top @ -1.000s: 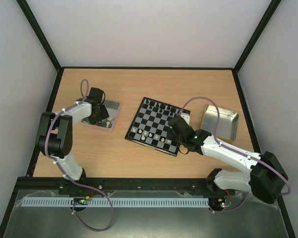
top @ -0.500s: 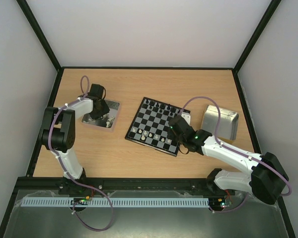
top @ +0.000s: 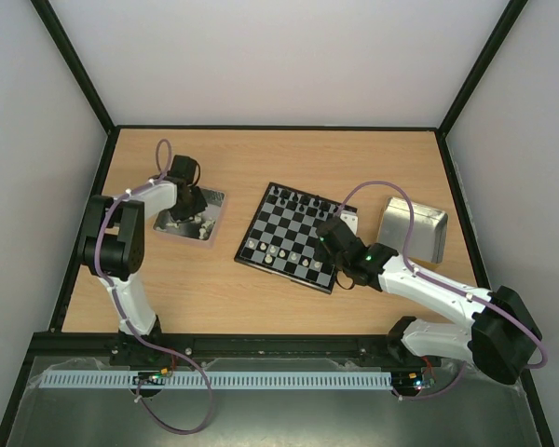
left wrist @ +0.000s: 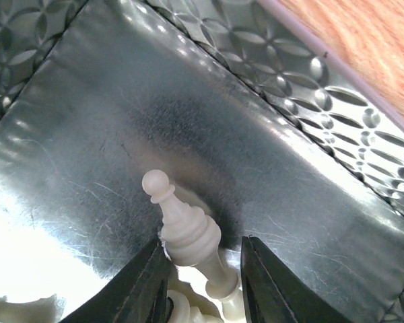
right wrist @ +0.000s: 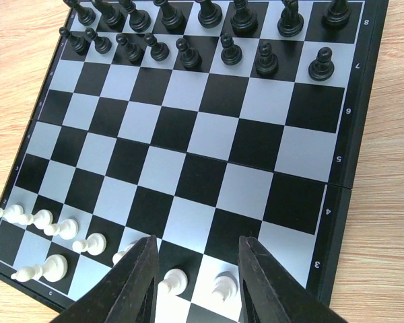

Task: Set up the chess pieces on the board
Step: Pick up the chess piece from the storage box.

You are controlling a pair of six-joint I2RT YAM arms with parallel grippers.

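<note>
Down in the metal tray [left wrist: 269, 87], left claw [left wrist: 202, 243] straddles a cream-white piece [left wrist: 188, 232], jaws apart, base cut off; right claw [right wrist: 196, 241] hovers parted above the board [right wrist: 209, 134].

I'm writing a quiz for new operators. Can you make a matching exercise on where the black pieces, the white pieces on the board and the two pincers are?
Things:
1. black pieces
2. white pieces on the board
3. left pincer
4. right pincer

Places:
A. either side of a cream piece in a metal tray
B. two full rows at the board's far edge
C. above the board's near edge, nothing held
D. part-filled rows at the board's near edge

Pairs: 1-B, 2-D, 3-A, 4-C
</note>
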